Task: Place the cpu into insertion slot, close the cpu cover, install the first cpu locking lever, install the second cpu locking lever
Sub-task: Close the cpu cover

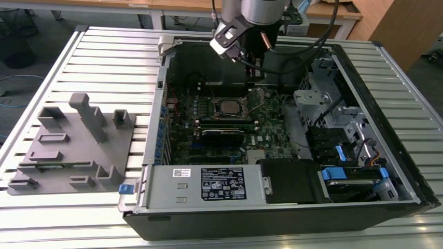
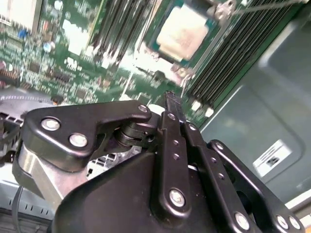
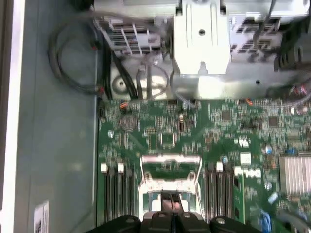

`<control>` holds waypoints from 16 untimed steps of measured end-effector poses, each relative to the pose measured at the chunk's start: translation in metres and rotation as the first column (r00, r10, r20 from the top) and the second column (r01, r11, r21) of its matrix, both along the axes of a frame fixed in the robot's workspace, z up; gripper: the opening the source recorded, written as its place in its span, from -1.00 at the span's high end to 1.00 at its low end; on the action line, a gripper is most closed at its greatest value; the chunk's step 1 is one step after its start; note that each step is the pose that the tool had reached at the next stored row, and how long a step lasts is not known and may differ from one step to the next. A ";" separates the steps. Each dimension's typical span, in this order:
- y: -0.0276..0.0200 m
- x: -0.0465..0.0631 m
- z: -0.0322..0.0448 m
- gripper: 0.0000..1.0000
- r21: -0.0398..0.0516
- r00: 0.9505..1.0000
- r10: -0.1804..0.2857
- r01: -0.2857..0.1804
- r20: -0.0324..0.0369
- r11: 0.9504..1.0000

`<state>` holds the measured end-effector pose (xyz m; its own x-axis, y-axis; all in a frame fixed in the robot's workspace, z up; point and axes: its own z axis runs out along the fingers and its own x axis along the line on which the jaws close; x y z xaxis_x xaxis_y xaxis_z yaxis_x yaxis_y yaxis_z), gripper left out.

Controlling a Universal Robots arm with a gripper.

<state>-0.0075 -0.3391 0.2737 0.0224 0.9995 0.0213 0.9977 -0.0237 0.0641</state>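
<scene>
Already the cpu [image 2: 182,31], a flat square with a dull silver-grey top, lies in the insertion slot [image 1: 215,106] on the glossy green circuit board [image 2: 63,63]. The cpu cover [image 3: 170,159] shows as a thin silvery frame around it; I cannot tell whether it lies fully flat. The pincer [image 2: 170,97] is clenched on nothing, its narrow black fingertips pressed together above the board and near the chip, apart from it. Its matte black bolted links hide the board beneath them. Long black memory slots [image 2: 121,29] run beside the socket. In the exterior view the open case rests on a ribbed metal desk [image 1: 111,57], with a labelled grey power-supply box [image 1: 207,184] and a grey moulded fixture [image 1: 69,145] at the exterior view's left.
</scene>
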 end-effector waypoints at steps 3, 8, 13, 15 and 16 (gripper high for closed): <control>0.0000 0.017 0.0000 0.79 0.000 1.000 0.000 0.000 0.000 1.000; 0.0001 0.033 -0.0002 0.79 0.000 1.000 0.000 0.000 0.000 1.000; 0.0000 0.046 -0.0002 0.79 0.000 1.000 0.000 0.000 0.000 1.000; 0.0001 0.049 -0.0003 0.79 0.000 1.000 0.000 0.000 0.000 1.000; 0.0000 0.050 -0.0003 0.79 0.000 1.000 0.000 0.000 0.000 1.000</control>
